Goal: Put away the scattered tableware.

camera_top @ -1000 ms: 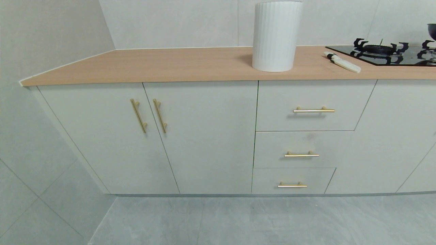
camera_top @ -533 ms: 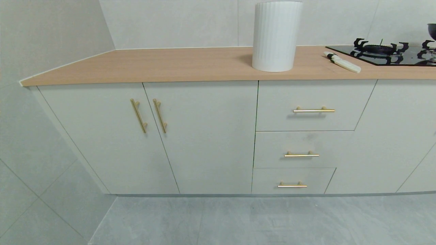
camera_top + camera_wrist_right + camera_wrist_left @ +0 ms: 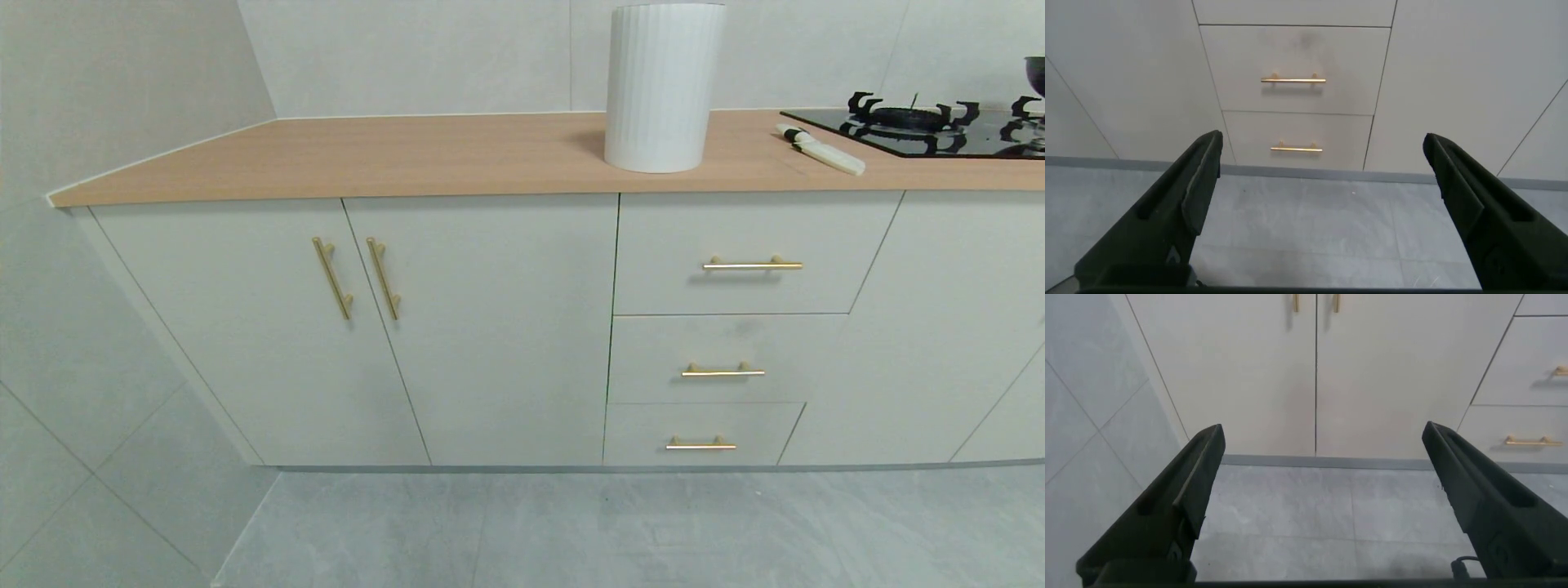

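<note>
L claw [image 3: 1319,510] low, spread wide, empty, facing cupboard doors [image 3: 1315,367]. R claw [image 3: 1319,216] likewise spread, empty, facing lower drawers [image 3: 1294,82]. On bench [image 3: 367,155]: white utensil [image 3: 819,149] lying btw ribbed canister [image 3: 663,86] & hob [image 3: 922,131], just beside hob edge.

Room on countertop [image 3: 367,155] left of tall white canister [image 3: 663,86], utensil [image 3: 819,149] lying between canister and hob [image 3: 922,131]

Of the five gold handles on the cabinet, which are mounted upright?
The left door handle and the right door handle, side by side; the three drawer handles lie horizontal.
</note>
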